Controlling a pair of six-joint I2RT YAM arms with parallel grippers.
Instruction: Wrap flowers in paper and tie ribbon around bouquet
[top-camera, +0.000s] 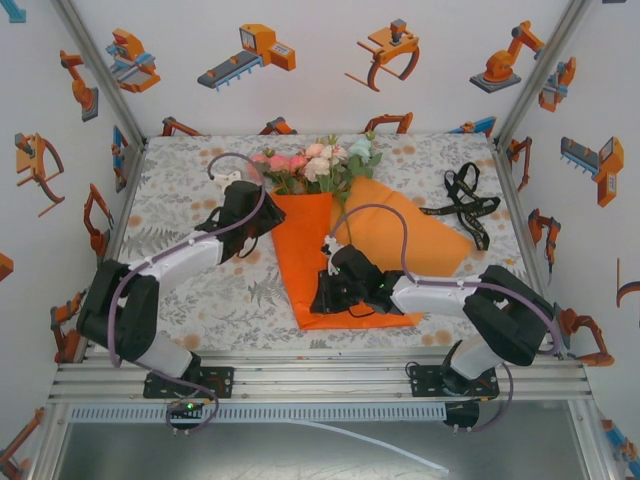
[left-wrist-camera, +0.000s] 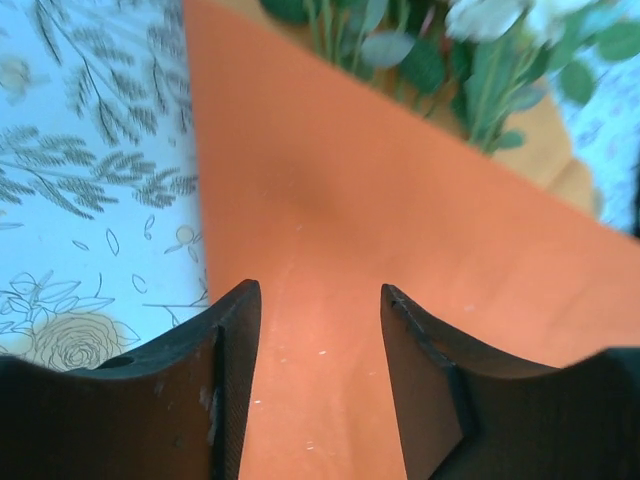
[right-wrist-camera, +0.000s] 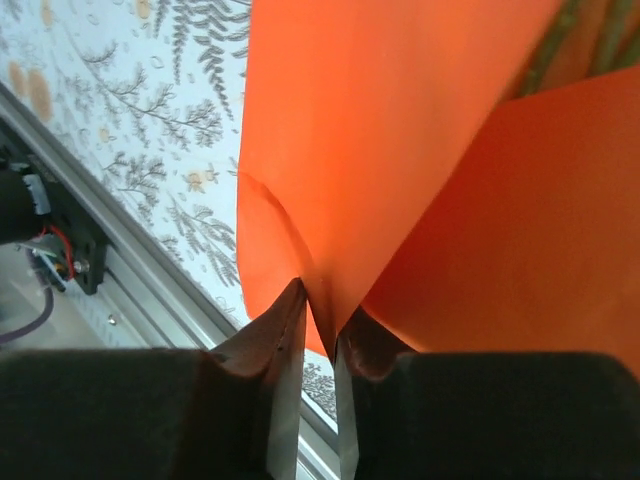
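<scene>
From left: printed tablecloth (top-camera: 180, 230); left gripper (left-wrist-camera: 318, 292) low over the upper left edge of the orange paper (top-camera: 300, 250), jaws parted to a middling gap, bare paper beneath and nothing clasped between. At centre, the paper folded into a long flap reaching from the far middle of the table toward the near edge, a second wing spread flat to the right. At its far end, the flowers (top-camera: 310, 165), pink, white and pale mint heads fanned out past the top edge, stems tucked under the fold. Lower down, right gripper (right-wrist-camera: 320, 300), jaws narrowed, pinching a crease of the paper. Far right, near the sheet's right corner, the black ribbon (top-camera: 463, 207), loose on the cloth.
</scene>
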